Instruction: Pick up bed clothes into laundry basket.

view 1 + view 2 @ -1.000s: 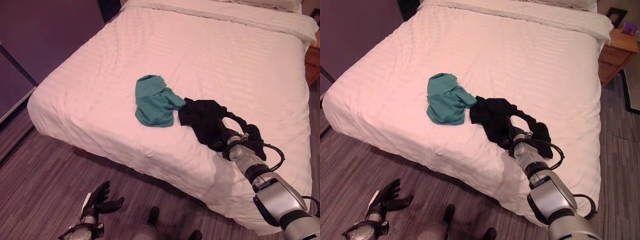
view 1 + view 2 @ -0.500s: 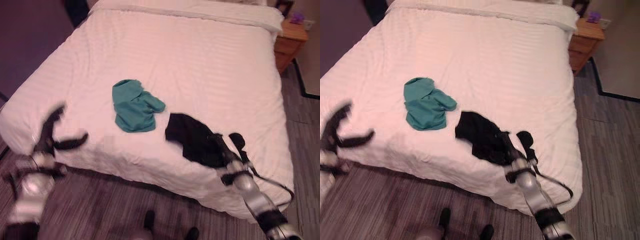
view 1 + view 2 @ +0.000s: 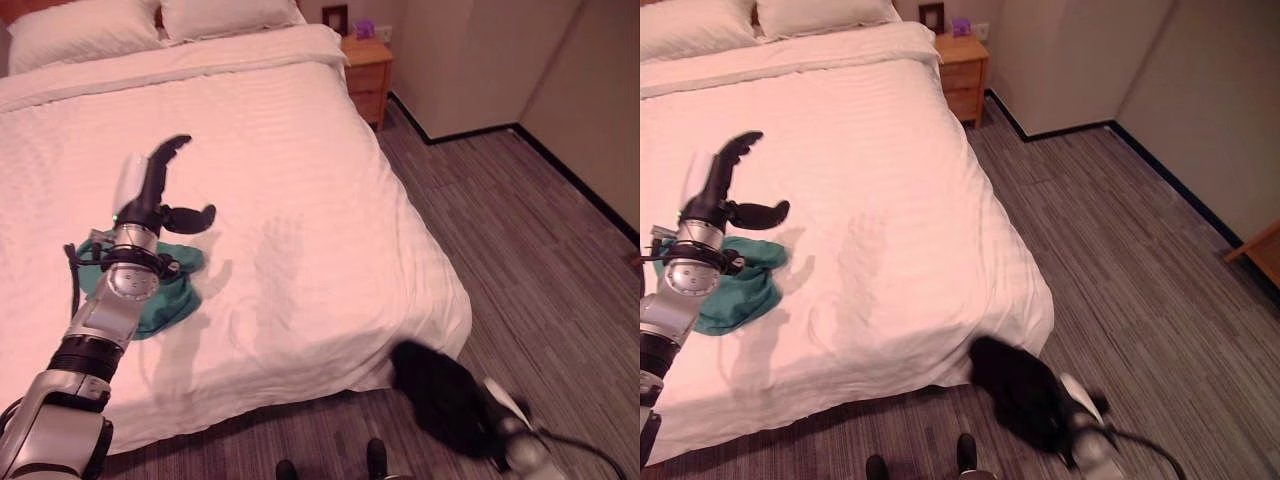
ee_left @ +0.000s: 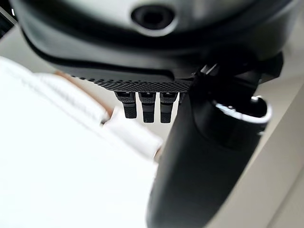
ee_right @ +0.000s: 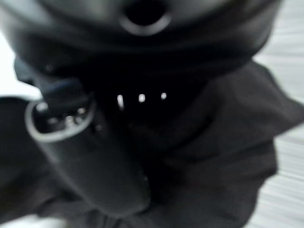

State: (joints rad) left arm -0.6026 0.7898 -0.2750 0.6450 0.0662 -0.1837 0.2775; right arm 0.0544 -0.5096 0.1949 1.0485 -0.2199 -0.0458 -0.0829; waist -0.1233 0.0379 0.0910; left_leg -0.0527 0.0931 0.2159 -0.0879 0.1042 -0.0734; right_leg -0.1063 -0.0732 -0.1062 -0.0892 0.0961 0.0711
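Right hand (image 5: 90, 156) clamped on black garment (image 3: 440, 395) over the floor near the bed (image 3: 300, 150), left hand (image 3: 160, 190) spread apart above teal garment (image 3: 150, 295)

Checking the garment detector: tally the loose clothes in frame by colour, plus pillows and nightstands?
Teal garment, on the bed beneath the raised, open left hand: 1
Black garment, off the bed above the floor, at the right hand: 1
Pillows: 2
Nightstand: 1
Total: 5
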